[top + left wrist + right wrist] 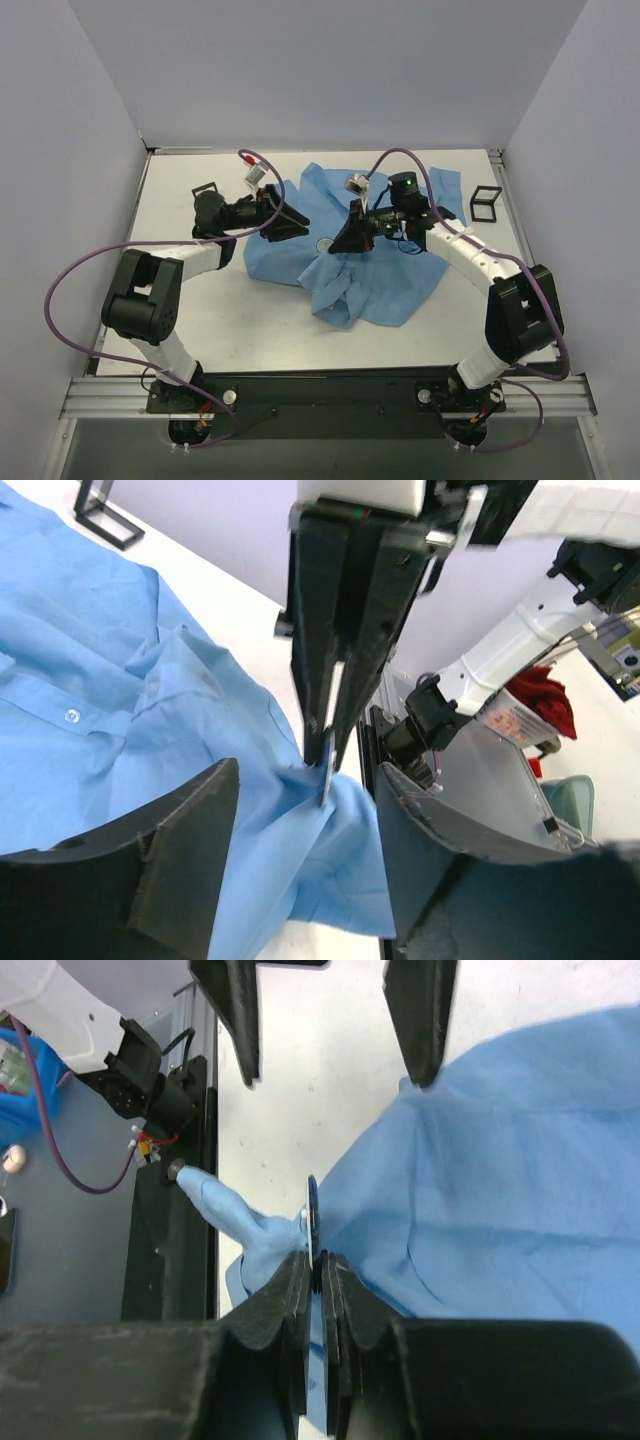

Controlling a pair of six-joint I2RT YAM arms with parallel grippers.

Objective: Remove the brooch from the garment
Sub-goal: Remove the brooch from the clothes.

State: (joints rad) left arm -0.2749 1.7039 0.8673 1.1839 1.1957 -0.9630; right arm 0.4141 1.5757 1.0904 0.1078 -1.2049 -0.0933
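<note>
In the top external view, the garment (400, 285) lies crumpled on the tabletop (240, 320), with the left gripper (297, 224) and the right gripper (338, 245) facing each other over its middle. In the left wrist view, the left fingers (190, 870) stand spread and hold nothing. The brooch (326, 770) sits edge-on, pinched between the right fingers (320, 630). In the right wrist view, the brooch touches a pulled-up peak of cloth.

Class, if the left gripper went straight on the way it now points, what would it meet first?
Probably a fold of the light blue collared shirt, between the open fingers of the left gripper; beyond it the small round whitish brooch, pinched edge-on in the shut right gripper. Depth unclear.
</note>
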